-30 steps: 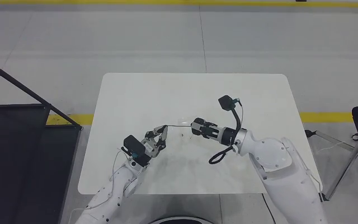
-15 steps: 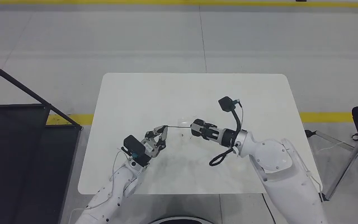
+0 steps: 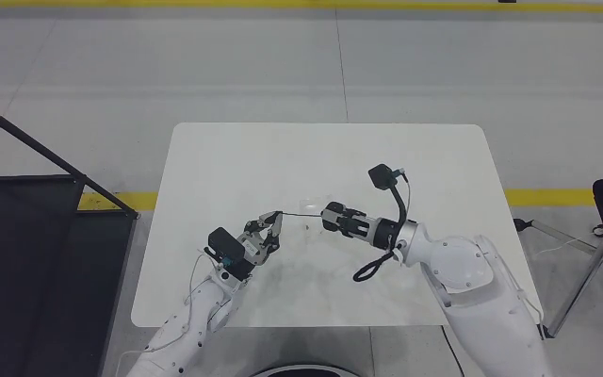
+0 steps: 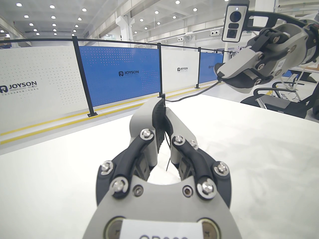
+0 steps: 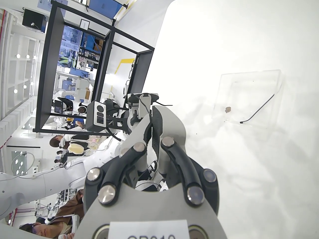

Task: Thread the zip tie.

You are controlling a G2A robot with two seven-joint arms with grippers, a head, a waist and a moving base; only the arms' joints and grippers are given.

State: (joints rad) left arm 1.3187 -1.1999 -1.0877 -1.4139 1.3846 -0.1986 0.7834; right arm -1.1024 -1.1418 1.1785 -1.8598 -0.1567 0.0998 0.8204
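Nearest you in the top view, low and left of centre, your left pincer (image 3: pixel 271 221) is pressed together on one end of the black zip tie (image 3: pixel 300 215). A short stub of strap hangs below its fingers (image 4: pixel 147 118) in the left wrist view. From there the tie runs as one thin, nearly straight line above the desk (image 3: pixel 396 160) toward the middle of the frame, where your right pincer (image 3: pixel 327 217) pinches the other end. I judge the pick-up done and both ends under control, but the threading itself not finished: the strap spans pincer to pincer and no closed loop shows. A small dark block (image 4: pixel 162 96) sits just above the left pincer's tips and may be the head. It is too small to be sure, and I cannot tell whether any strap has entered it. What is left, as I read it, is to bring tip and head together, pass one through the other and draw it snug. Just beyond the pincers a clear tray (image 5: pixel 249 85) lies on the desk, holding a second black tie (image 5: pixel 258 110) and a small brown scrap (image 5: pixel 227 109), apart from both pincers.
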